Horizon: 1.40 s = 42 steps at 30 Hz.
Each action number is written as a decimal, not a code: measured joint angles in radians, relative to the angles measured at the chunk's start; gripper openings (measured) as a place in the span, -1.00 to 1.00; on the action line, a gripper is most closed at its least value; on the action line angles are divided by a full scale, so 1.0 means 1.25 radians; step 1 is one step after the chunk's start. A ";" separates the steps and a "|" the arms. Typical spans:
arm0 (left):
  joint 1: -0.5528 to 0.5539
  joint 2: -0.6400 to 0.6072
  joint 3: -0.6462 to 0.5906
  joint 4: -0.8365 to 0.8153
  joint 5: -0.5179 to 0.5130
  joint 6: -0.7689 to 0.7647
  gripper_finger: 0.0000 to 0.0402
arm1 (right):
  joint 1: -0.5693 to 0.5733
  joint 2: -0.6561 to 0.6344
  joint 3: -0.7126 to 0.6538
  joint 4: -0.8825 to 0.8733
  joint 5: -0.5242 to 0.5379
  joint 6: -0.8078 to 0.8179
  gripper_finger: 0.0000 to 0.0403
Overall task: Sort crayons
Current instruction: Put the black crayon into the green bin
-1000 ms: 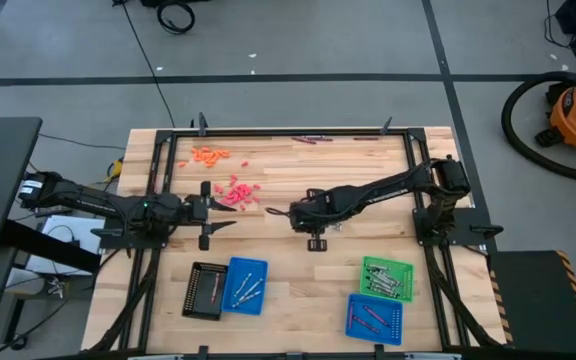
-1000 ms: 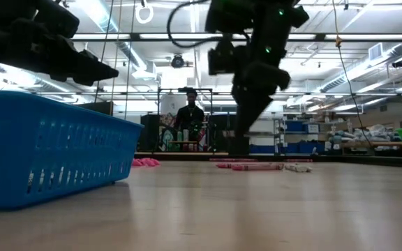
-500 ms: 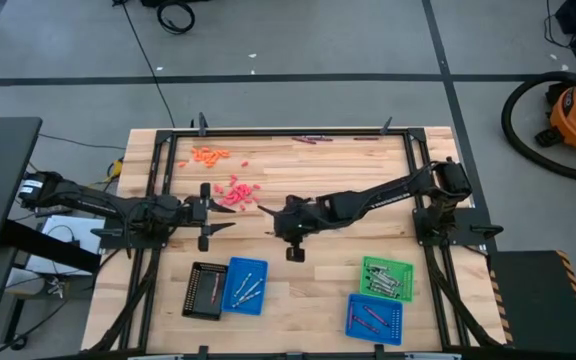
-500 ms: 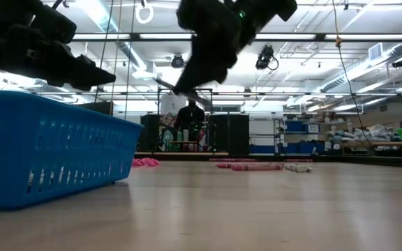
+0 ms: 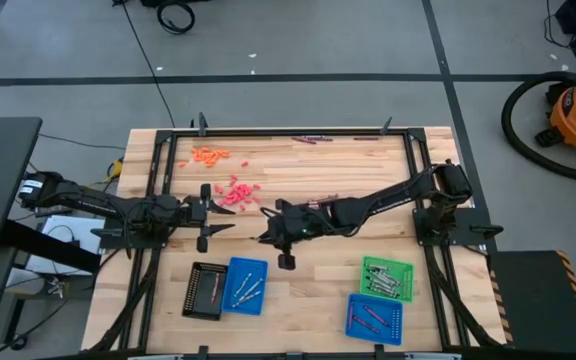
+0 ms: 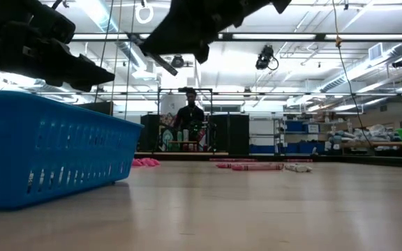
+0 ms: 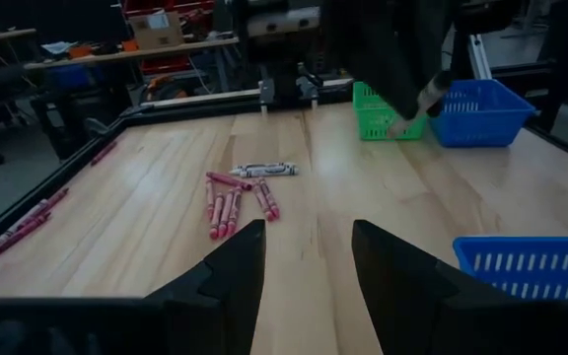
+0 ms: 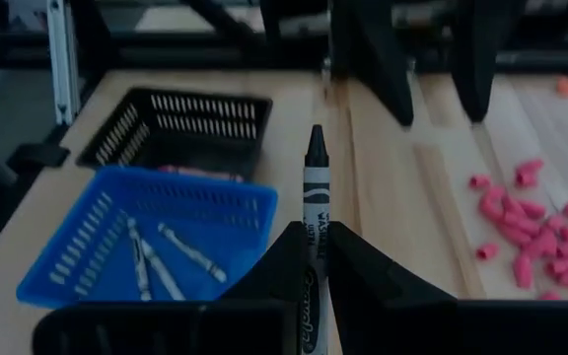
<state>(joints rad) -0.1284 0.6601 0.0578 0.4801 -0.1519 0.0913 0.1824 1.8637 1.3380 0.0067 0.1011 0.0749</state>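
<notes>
Right gripper [image 8: 314, 258] over mid-table, fingers clamped on a silver-grey crayon [image 8: 314, 202] whose tip points up; the left blue tray [image 8: 156, 247] holds matching crayons beside the black tray [image 8: 180, 128]. Left gripper [image 7: 309, 261], fingers apart, hangs near the red-pink pieces [image 5: 236, 192]. Dark crayons [image 7: 235, 197] lie loose at centre.

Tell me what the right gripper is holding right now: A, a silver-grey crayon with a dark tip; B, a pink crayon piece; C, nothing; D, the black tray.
A: the right gripper is clamped on an upright silver-grey crayon, its dark tip pointing up.
</notes>
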 joint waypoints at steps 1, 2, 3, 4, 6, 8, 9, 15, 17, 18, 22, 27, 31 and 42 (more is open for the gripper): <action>0.000 0.000 0.000 0.000 0.000 -0.003 -0.18 | 0.005 0.000 0.000 0.015 0.009 -0.007 -0.81; 0.000 0.000 0.000 0.000 0.000 -0.005 -0.18 | 0.010 0.000 0.000 0.028 0.016 -0.017 -0.81; 0.000 0.000 0.000 0.000 0.000 -0.009 -0.18 | 0.016 0.000 0.000 0.040 0.026 -0.025 -0.81; 0.000 0.000 0.000 0.000 0.000 -0.011 -0.18 | 0.021 0.000 0.000 0.051 0.032 -0.032 -0.81; 0.000 0.000 0.000 0.004 0.000 -0.017 -0.18 | 0.031 0.000 -0.001 0.071 0.045 -0.040 -0.81; 0.000 0.000 0.000 0.007 0.000 -0.019 -0.18 | 0.040 0.000 -0.001 0.079 0.062 -0.042 -0.81; 0.000 0.000 0.000 0.007 0.000 -0.020 -0.18 | 0.044 0.000 -0.001 0.083 0.071 -0.042 -0.81; 0.000 0.000 0.000 0.007 0.000 -0.020 -0.18 | 0.071 0.000 -0.001 0.123 0.114 -0.045 -0.81; 0.000 0.000 0.000 0.008 0.000 -0.021 -0.18 | 0.081 0.000 -0.001 0.134 0.140 -0.046 -0.81; 0.000 0.000 0.000 0.008 0.000 -0.021 -0.18 | 0.085 0.000 -0.001 0.144 0.150 -0.048 -0.81; 0.000 0.000 0.000 0.008 0.000 -0.021 -0.18 | 0.107 0.000 -0.001 0.150 0.207 -0.046 -0.81; 0.000 0.000 0.000 0.011 0.000 -0.025 -0.18 | 0.135 0.000 -0.001 0.142 0.280 -0.041 -0.81; 0.000 0.000 0.000 0.029 0.000 -0.023 -0.18 | 0.150 0.000 -0.001 0.126 0.317 -0.014 -0.81; 0.001 0.000 0.000 0.078 -0.001 0.030 -0.18 | 0.156 0.000 -0.001 0.184 0.346 0.062 -0.81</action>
<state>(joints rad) -0.1276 0.6604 0.0578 0.5781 -0.1528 0.1285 0.3773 1.8641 1.3369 0.2367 0.5331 0.1528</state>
